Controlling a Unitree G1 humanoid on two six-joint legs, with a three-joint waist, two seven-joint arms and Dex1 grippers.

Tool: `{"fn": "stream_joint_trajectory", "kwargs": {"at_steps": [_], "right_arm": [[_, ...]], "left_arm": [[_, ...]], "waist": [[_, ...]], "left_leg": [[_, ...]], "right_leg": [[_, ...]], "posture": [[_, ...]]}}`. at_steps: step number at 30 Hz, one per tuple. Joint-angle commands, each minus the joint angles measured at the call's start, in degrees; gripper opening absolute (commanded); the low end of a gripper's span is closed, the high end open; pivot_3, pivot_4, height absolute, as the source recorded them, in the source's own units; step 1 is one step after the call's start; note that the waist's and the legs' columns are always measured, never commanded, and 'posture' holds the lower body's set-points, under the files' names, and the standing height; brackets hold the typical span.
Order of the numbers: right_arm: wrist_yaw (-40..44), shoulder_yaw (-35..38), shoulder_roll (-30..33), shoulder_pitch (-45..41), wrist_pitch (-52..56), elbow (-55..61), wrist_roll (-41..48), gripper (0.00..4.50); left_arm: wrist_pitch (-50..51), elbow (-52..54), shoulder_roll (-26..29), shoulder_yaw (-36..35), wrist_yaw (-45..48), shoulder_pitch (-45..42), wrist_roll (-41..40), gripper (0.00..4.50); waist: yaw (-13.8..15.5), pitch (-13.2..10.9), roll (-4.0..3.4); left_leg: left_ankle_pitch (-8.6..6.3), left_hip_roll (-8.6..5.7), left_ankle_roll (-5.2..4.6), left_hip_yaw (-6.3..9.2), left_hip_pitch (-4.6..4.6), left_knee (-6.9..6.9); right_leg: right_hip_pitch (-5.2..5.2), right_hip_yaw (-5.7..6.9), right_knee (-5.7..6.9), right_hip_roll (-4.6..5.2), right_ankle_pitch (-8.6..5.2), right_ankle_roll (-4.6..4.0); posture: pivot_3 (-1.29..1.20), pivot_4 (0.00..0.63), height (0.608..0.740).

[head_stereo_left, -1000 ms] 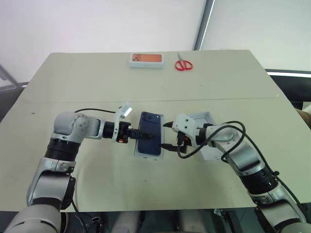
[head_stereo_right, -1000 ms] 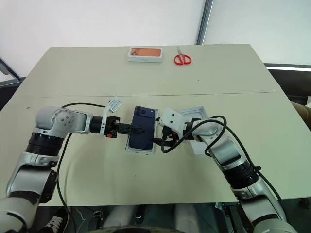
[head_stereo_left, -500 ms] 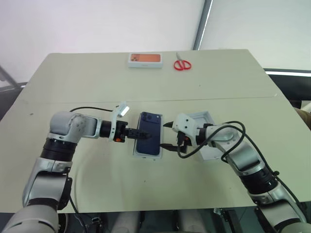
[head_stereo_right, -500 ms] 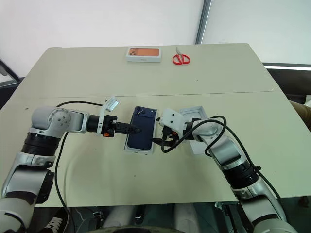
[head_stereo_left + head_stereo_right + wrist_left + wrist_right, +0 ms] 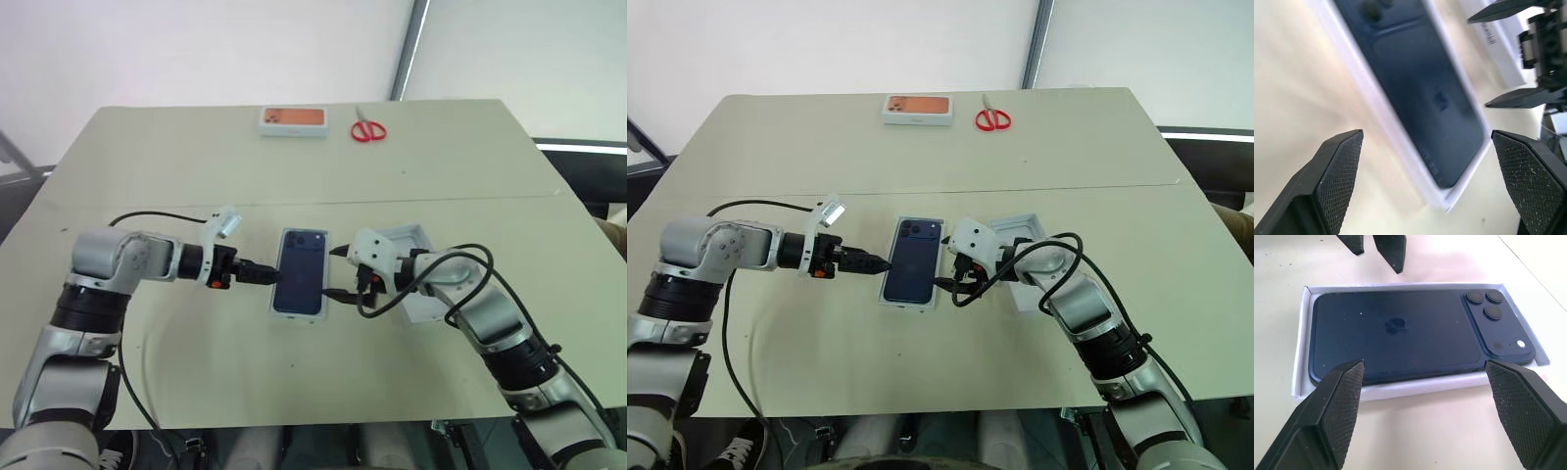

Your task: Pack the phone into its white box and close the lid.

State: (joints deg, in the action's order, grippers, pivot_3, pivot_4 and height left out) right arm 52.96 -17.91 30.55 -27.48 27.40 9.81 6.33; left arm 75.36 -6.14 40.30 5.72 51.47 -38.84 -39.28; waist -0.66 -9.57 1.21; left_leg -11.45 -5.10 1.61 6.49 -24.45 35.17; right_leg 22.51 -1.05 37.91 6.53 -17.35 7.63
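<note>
Left eye view: the phone (image 5: 300, 272) lies back-up inside the white box (image 5: 297, 311), its camera bump at the end of the box farther from the robot, and the box rests flat on the beige surface (image 5: 196, 157). That box serves as the landmark here. On the robot's left of it, the left end effector (image 5: 263, 275) points toward the box's long side, fingers spread and grasping nothing, its tips just beside the box wall without touching it. On the robot's right of the box, the right end effector (image 5: 336, 272) faces the opposite long side, also released, one finger near the camera end and the other near the nearer end; whether the tips touch the box wall cannot be told. The lid (image 5: 410, 274) lies open side up just beyond the right end effector, on the box's right and partly covered by the right arm. Well beyond the box, near the far edge of the surface, sit a white box with an orange phone picture (image 5: 294, 120) and, to its right, red-handled scissors (image 5: 368, 129). In the right wrist view the phone (image 5: 1415, 335) fits snugly within the box walls.
</note>
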Motion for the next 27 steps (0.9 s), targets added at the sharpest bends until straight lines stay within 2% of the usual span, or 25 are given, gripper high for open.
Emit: {"fn": "stream_joint_trajectory", "kwargs": {"at_steps": [1, 2, 4, 5, 10, 11, 15, 20, 24, 27], "right_arm": [[-0.23, 0.94, 0.45, -0.72, -1.45, 0.02, -0.29, 4.12], [-0.35, 1.36, 0.52, -0.69, -1.44, -0.25, -0.16, 4.12], [-0.39, 1.84, 0.59, -0.65, -1.43, -0.60, -0.05, 3.56], [-0.28, 2.12, 0.87, -0.45, -1.72, -0.58, -0.02, 3.24], [-0.57, 2.55, 1.92, -0.44, -2.35, -1.47, -0.73, 0.62], [-0.57, 2.19, 2.21, -0.52, -2.72, -1.94, -1.28, 0.07], [-0.82, 0.32, 2.14, -0.26, -4.72, -3.28, -3.49, 0.02], [-3.20, -4.88, 2.03, -0.36, -7.30, -5.97, -11.01, 0.02], [-3.53, -5.01, -0.02, -0.42, -6.67, -5.07, -10.70, 0.02], [-3.59, -4.46, 0.27, -0.68, -7.03, -5.11, -11.38, 0.02]], "left_arm": [[-4.73, -0.87, 0.12, -3.51, -2.40, 0.04, 2.46, 4.41], [-7.39, -1.72, 0.15, -4.09, -3.38, 0.81, 3.88, 4.19], [-10.23, -3.32, -0.03, -5.01, -5.20, 1.71, 5.81, 3.55], [-12.84, -3.44, 0.04, -5.01, -5.48, 2.76, 7.04, 3.07], [-17.45, -3.41, -1.94, -5.71, -7.38, 5.44, 9.23, 0.42], [-17.60, -3.34, -2.46, -5.72, -7.29, 5.81, 9.16, 0.00], [-19.55, -1.15, -4.18, -2.97, -6.30, 8.15, 10.31, 0.00], [-21.54, -0.98, -8.14, 0.90, -6.75, 8.60, 13.14, 0.00], [-22.15, -2.01, -11.72, 3.85, -7.04, 7.40, 15.52, 0.00], [-18.51, -0.27, -13.82, 7.48, -4.97, 7.18, 14.94, 0.00]], "waist": [[-0.03, 0.00, 0.00], [-0.06, 0.00, 0.00], [-0.11, 0.00, 0.00], [-0.14, 0.00, 0.00], [-0.09, 0.00, 0.00], [0.02, 0.00, 0.00], [0.00, 0.00, 0.00], [0.08, 0.02, -0.03], [0.18, 0.07, -0.03], [0.23, 0.08, -0.04]], "left_leg": [[0.00, 0.00, 0.00, 0.00, 0.00, 0.01], [0.00, 0.00, 0.00, 0.00, 0.00, 0.01], [0.00, 0.01, 0.00, -0.01, 0.01, -0.02], [0.00, 0.01, 0.00, -0.01, 0.00, -0.02], [0.00, 0.01, 0.00, -0.03, -0.01, -0.03], [0.00, 0.01, 0.00, -0.04, -0.01, -0.02], [0.00, -0.02, 0.00, -0.03, 0.00, 0.00], [0.00, -0.03, 0.00, -0.03, 0.03, 0.02], [0.00, -0.04, -0.01, 0.02, 0.10, 0.06], [-0.01, -0.06, -0.01, 0.03, 0.11, 0.07]], "right_leg": [[-0.01, 0.00, 0.00, 0.00, 0.00, 0.00], [0.00, 0.00, 0.00, 0.00, 0.00, 0.00], [0.03, 0.00, 0.01, 0.00, 0.00, 0.00], [0.03, -0.01, 0.01, 0.00, 0.00, 0.00], [0.05, -0.03, 0.01, 0.00, 0.00, 0.00], [0.04, -0.02, 0.00, 0.01, 0.00, 0.00], [0.01, -0.01, 0.00, 0.04, 0.00, 0.00], [-0.05, 0.00, 0.00, 0.04, 0.00, 0.00], [-0.18, 0.06, 0.00, 0.04, 0.00, 0.00], [-0.20, 0.07, 0.00, 0.04, 0.00, 0.01]], "posture": [[0.00, 0.150, 0.740], [0.00, 0.150, 0.740], [0.00, 0.150, 0.740], [0.00, 0.150, 0.740], [0.00, 0.150, 0.740], [0.00, 0.150, 0.740], [0.00, 0.150, 0.740], [0.00, 0.150, 0.740], [0.00, 0.150, 0.740], [0.00, 0.150, 0.740]]}}
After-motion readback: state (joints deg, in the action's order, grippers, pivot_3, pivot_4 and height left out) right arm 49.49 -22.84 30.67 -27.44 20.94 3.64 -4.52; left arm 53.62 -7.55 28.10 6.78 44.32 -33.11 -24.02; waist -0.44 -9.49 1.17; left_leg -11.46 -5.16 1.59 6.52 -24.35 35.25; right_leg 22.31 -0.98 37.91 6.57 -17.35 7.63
